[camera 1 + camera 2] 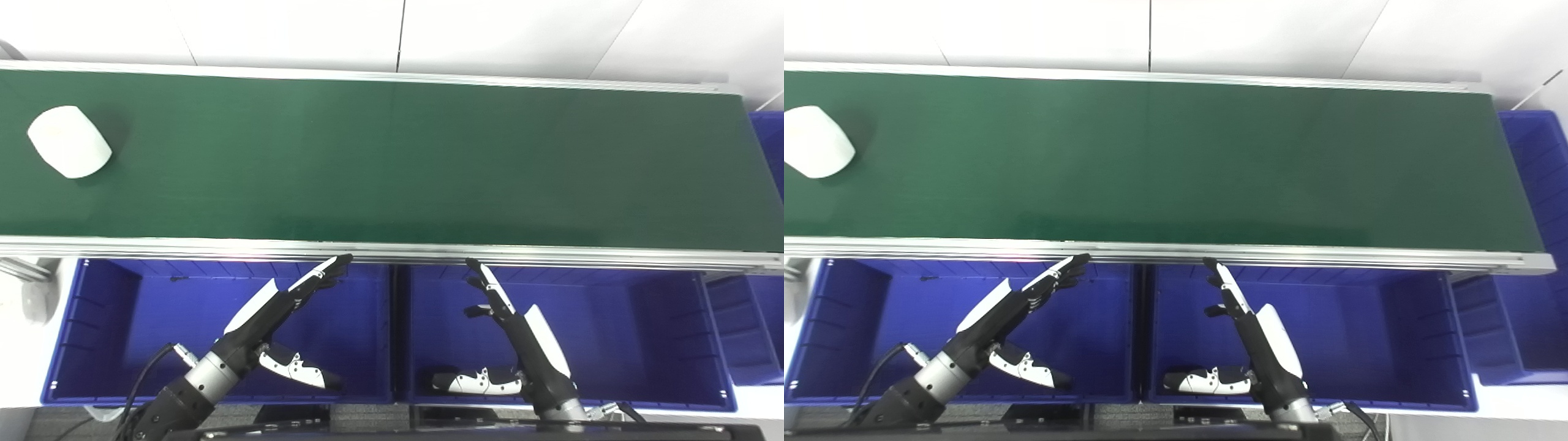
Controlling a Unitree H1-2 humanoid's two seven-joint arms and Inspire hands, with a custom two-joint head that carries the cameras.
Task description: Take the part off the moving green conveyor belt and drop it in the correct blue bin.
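Note:
A white rounded part [68,149] lies on the green conveyor belt [392,159] at its far left end; it also shows in the right eye view [814,150]. My left hand [278,309] is open and empty, fingers straight, hovering over the left blue bin [110,331] just below the belt's near rail. My right hand [511,321] is open and empty over the middle blue bin [643,331], fingers pointing up toward the rail. Both hands are far to the right of the part.
A metal rail [392,250] runs along the belt's near edge above the bins. More blue bins stand at the right: one [744,327] below the rail and one [1537,171] past the belt's end. A white wall lies behind the belt.

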